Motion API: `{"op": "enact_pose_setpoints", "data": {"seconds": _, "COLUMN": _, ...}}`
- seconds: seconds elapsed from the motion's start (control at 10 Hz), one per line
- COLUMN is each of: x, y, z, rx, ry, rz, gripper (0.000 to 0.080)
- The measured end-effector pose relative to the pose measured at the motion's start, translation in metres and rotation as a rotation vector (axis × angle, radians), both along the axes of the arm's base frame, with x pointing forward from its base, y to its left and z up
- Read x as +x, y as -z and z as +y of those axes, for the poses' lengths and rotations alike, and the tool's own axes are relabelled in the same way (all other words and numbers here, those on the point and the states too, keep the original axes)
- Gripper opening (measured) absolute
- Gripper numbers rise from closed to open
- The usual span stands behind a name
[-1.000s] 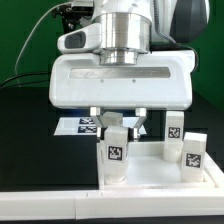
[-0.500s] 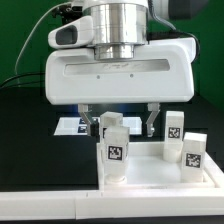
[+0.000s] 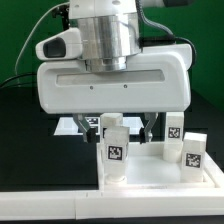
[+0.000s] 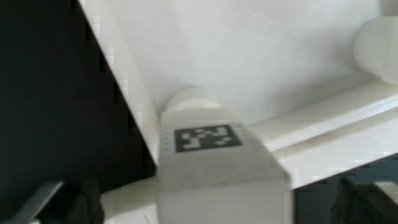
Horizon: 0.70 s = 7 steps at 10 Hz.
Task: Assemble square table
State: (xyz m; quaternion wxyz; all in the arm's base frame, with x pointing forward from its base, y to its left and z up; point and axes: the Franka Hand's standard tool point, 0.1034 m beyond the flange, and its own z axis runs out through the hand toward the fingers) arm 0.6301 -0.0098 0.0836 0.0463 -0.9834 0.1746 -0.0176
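The gripper (image 3: 125,127) hung open above the near leg (image 3: 114,148), which stood upright in the square table (image 3: 160,176) slab's corner. Doing this well probably meant lowering straight, both fingers (image 3: 152,126) straddling that leg evenly before closing.

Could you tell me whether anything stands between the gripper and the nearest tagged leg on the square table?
Nothing visible does. The gripper hangs open right above the nearest leg, its fingers apart on either side, and the other legs stand behind it or off toward the exterior view's right.
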Motion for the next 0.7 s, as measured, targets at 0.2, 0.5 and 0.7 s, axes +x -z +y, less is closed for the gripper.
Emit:
{"op": "enact_pose_setpoints", "data": {"seconds": 0.2, "x": -0.0002, "y": 0.0, "z": 0.0004, "rx": 0.006, "ry": 0.074, "rz": 0.008, "gripper": 0.0567}}
{"op": "enact_pose_setpoints", "data": {"seconds": 0.5, "x": -0.0002, "y": 0.0001, "z": 0.0005, "rx": 0.016, "ry": 0.274, "rz": 0.026, "gripper": 0.028}}
{"op": "enact_pose_setpoints", "data": {"seconds": 0.7, "x": 0.0007, "y": 0.0008, "z": 0.0005, "rx": 0.023, "ry": 0.432, "rz": 0.033, "gripper": 0.0282}}
